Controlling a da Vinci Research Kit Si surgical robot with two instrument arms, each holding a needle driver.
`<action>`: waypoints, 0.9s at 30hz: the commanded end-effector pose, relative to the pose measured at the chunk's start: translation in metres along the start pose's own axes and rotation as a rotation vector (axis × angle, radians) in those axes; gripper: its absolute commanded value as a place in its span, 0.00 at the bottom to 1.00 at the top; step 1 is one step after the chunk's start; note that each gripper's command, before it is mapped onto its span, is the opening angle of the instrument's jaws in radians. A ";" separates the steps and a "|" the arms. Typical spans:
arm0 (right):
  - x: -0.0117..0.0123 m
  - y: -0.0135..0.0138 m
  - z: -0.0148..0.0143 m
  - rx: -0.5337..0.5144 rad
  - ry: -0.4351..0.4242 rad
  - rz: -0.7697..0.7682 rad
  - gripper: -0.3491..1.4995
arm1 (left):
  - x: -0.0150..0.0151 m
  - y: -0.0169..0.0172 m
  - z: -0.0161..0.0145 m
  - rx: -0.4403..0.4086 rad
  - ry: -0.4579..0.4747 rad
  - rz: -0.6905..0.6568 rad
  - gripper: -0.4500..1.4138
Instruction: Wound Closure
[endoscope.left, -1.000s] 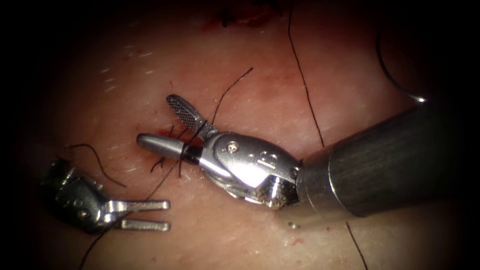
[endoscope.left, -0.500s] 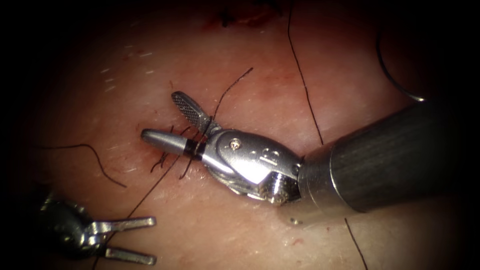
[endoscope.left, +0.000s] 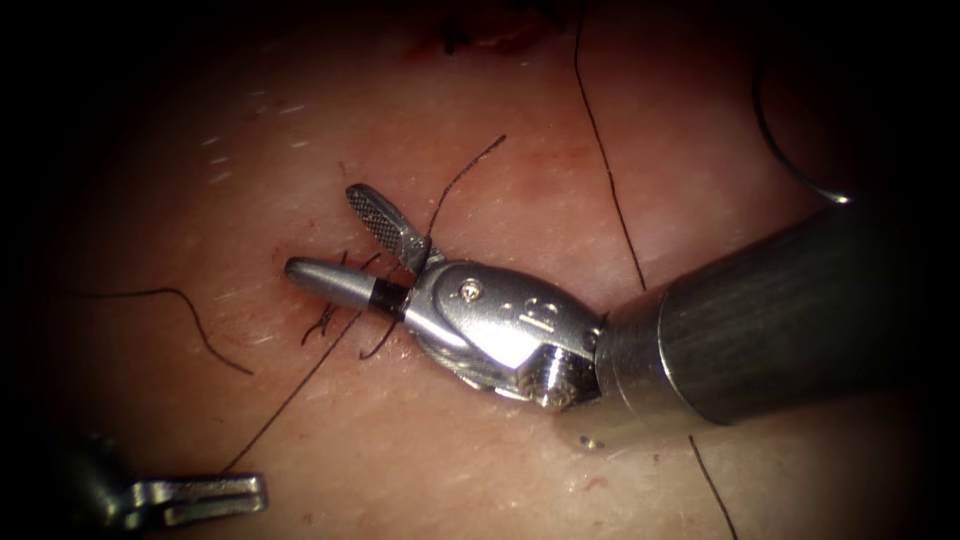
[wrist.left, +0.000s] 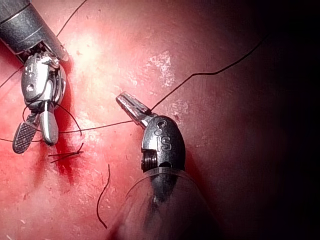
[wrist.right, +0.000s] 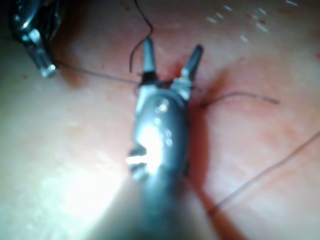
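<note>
Lying on tissue (endoscope.left: 300, 150): needle (endoscope.left: 785, 160); R tool (endoscope.left: 335, 245) spread over thread (endoscope.left: 290, 395), L tool (endoscope.left: 215, 495) pinching it.

Light falls brightest across the middle of the endoscope frame and fades to darkness at the edges and corners (the upper left and right margins are deepest).
</note>
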 end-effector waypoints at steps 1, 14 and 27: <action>-0.0009 -0.0014 0.0000 0.002 -0.001 0.006 0.85 | 0.0002 0.0017 0.0007 0.015 -0.004 -0.003 0.00; 0.0001 -0.0020 0.0003 -0.020 0.012 -0.035 0.81 | 0.0026 0.0032 0.0026 -0.055 -0.025 -0.150 0.00; -0.0034 -0.0035 0.0011 0.094 -0.164 -0.151 0.78 | 0.0080 -0.0015 0.0068 -0.207 -0.004 -0.109 0.00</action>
